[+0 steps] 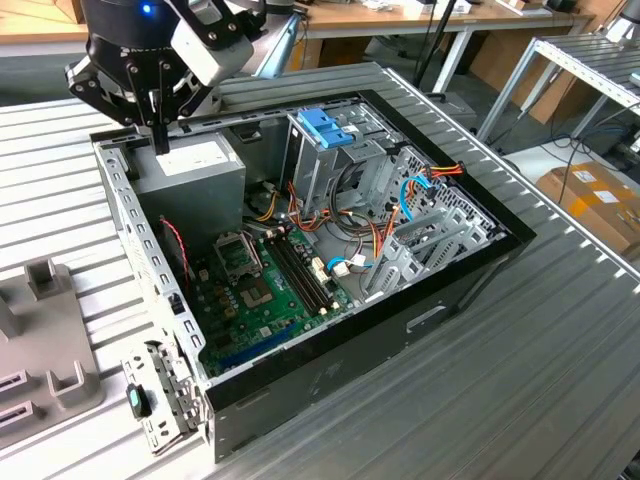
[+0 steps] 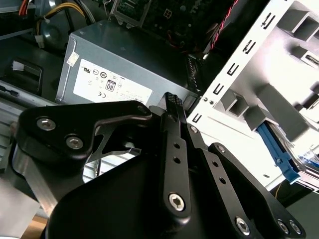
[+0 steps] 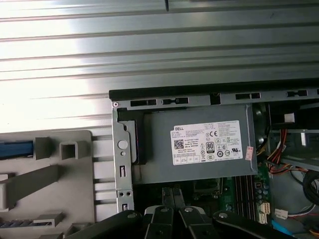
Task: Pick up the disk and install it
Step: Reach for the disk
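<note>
Two-sided grasp: treat disk (image 3: 15, 149), seated in grey holder (image 3: 77, 189) on worktop (image 1: 500, 400) beside case (image 1: 350, 370), as likely stiff, dense, shock-fragile; clamp light-blue carrier (image 2: 277, 149) edges, not flat faces, with hand (image 2: 172, 99) closed, empty, above power-supply box (image 2: 129, 59).

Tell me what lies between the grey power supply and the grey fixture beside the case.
The case's metal end wall stands between them, as the first wrist view shows.

A ribbed aluminium table (image 1: 560, 380) serves as the support surface. An open computer case (image 1: 330, 370) is set at its centre. In the exterior view, a grey moulded fixture (image 1: 50, 350) is laid at roughly nine o'clock from the case.
</note>
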You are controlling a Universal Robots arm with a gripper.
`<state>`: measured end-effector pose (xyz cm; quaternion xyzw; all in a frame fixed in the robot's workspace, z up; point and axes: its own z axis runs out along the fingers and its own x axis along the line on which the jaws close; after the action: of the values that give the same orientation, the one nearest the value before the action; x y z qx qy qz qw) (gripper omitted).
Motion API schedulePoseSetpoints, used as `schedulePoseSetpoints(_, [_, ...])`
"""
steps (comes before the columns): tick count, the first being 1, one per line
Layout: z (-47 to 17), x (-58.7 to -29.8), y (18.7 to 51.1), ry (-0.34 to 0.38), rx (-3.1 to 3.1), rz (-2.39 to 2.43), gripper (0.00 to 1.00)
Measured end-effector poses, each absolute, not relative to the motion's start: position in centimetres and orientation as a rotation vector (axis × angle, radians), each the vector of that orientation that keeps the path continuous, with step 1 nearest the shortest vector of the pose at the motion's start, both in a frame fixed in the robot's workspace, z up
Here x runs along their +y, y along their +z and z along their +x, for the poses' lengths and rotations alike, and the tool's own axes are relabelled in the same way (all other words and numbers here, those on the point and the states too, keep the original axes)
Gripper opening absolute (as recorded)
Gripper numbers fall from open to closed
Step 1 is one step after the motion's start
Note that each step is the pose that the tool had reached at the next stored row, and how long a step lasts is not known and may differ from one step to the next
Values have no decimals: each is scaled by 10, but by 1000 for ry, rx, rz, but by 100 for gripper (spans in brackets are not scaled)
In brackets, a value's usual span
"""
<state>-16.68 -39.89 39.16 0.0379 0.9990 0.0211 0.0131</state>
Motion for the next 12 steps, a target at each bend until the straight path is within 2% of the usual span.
schedulePoseSetpoints(12, [-171, -399, 391, 66, 3112, 118, 11])
